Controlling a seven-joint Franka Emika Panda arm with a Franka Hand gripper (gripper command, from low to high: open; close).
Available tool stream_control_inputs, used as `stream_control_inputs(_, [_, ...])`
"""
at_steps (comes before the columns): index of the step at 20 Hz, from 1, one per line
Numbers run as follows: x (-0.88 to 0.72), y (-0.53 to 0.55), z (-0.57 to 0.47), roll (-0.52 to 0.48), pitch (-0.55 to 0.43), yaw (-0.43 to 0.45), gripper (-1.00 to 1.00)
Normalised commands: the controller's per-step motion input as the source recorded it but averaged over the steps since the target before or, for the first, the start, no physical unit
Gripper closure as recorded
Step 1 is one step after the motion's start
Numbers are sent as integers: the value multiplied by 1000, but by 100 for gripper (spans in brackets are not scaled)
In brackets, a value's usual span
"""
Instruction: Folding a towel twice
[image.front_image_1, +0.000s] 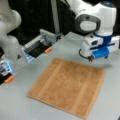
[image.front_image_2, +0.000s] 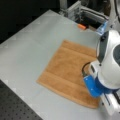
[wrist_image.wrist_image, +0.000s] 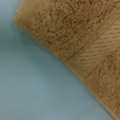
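Note:
The tan-orange towel lies spread flat on the grey table, showing faint lengthwise stripe bands in both front views. My gripper hangs low over the towel's corner at a front view's right, on a white and blue hand. In a front view the same hand covers the towel's right edge. Its fingertips are hidden. The wrist view shows only the towel's fuzzy edge running diagonally across bare table, very close, with no fingers in it.
A second white arm stands at a front view's left. A metal fixture with orange parts sits behind the towel, also seen as the fixture at a front view's top. A black perforated board borders the table.

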Motion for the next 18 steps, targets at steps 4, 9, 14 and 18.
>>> stream_control_inputs(4, [459, 293, -48, -350, 26, -99, -100])
stream_control_inputs(9, [388, 196, -75, -384, 21, -62, -100])
stream_control_inputs(14, [300, 171, -171, -408, 8, -75, -100])
stream_control_inputs(18, [282, 185, -139, -417, 2, -75, -100])
